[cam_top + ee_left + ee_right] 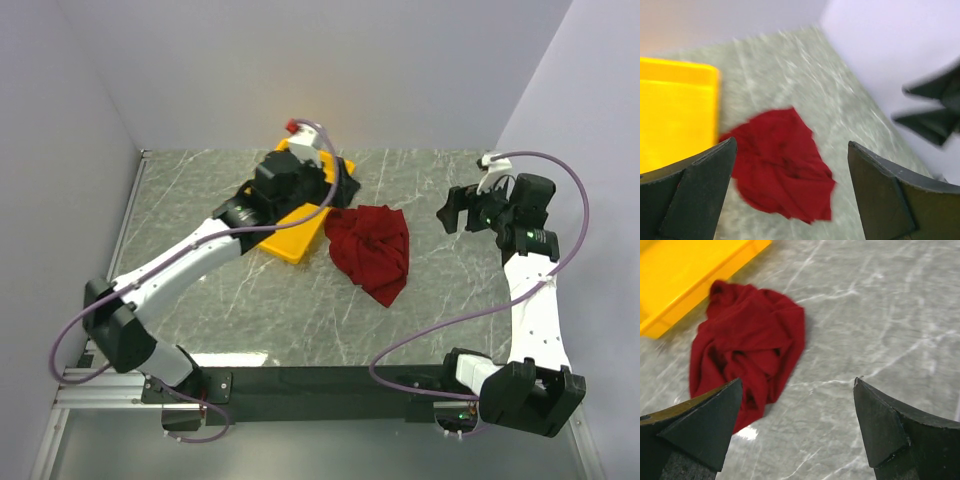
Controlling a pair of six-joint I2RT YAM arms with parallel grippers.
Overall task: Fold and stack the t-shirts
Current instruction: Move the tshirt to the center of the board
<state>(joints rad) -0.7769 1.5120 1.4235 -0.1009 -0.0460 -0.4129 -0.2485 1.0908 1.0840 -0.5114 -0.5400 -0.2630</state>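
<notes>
One dark red t-shirt (370, 250) lies crumpled in a heap on the grey marble table, just right of the yellow tray. It also shows in the left wrist view (780, 165) and in the right wrist view (747, 347). My left gripper (328, 188) hovers over the tray's right end, up and left of the shirt; its jaws are wide open and empty (791, 144). My right gripper (452, 210) hangs to the right of the shirt, apart from it, also open and empty (796, 382). No neck label shows.
The yellow plastic tray (296, 238) lies at the back centre, partly under my left arm, its edge close to the shirt (685, 280). White walls close the table on the left, back and right. My right gripper's fingers (932, 112) show in the left wrist view.
</notes>
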